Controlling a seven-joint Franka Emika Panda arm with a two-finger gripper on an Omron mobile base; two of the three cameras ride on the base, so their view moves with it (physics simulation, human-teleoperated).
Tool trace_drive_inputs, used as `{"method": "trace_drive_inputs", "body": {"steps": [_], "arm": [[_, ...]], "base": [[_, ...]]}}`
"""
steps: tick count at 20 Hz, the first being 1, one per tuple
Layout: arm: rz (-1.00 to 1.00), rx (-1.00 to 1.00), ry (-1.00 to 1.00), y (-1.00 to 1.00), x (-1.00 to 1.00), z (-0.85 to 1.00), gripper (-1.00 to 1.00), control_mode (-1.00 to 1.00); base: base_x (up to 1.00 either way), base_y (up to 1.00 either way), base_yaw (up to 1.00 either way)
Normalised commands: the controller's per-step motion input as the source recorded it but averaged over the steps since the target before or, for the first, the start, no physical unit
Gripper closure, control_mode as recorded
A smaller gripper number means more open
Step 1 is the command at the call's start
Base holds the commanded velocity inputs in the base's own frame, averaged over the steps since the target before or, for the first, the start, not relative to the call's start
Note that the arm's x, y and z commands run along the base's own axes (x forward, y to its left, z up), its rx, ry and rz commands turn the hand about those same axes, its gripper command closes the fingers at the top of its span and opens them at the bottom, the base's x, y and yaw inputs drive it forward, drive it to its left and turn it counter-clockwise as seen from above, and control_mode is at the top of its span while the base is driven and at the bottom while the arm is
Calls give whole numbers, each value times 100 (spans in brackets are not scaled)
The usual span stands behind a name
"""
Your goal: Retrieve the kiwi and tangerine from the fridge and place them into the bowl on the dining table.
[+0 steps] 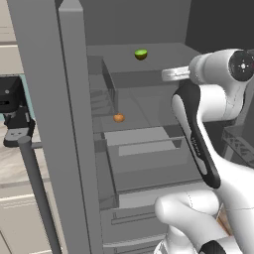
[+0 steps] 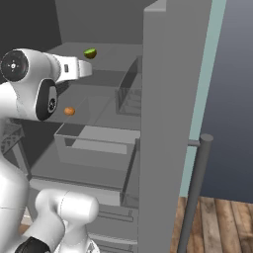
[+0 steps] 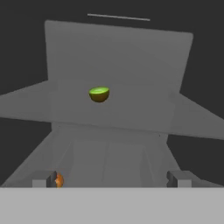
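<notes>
The fridge stands open, its grey shelves facing me. The kiwi, a small yellow-green fruit, rests on the upper shelf near the back. In the hand view the kiwi lies straight ahead, some way off. One shelf lower sits the tangerine, orange and tiny; the tangerine peeks out beside the left fingertip. My gripper is open, nothing between its fingers, held at upper-shelf height in front of the fridge, short of the kiwi.
The open left fridge door carries a long bar handle. The right door with its handle and a door bin flanks the other side. Drawers project below the shelves.
</notes>
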Motion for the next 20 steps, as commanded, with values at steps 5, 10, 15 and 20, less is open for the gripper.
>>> {"method": "trace_drive_inputs", "body": {"steps": [5, 10, 15, 20], "arm": [[0, 3, 0, 11, 7, 11, -100, -100], [2, 0, 3, 17, 26, 9, -100, -100], [2, 2, 9, 11, 39, 1, -100, -100], [1, 5, 20, 0, 29, 0, -100, -100]], "base": [[0, 0, 0], [0, 0, 0], [0, 0, 0], [0, 0, 0]]}}
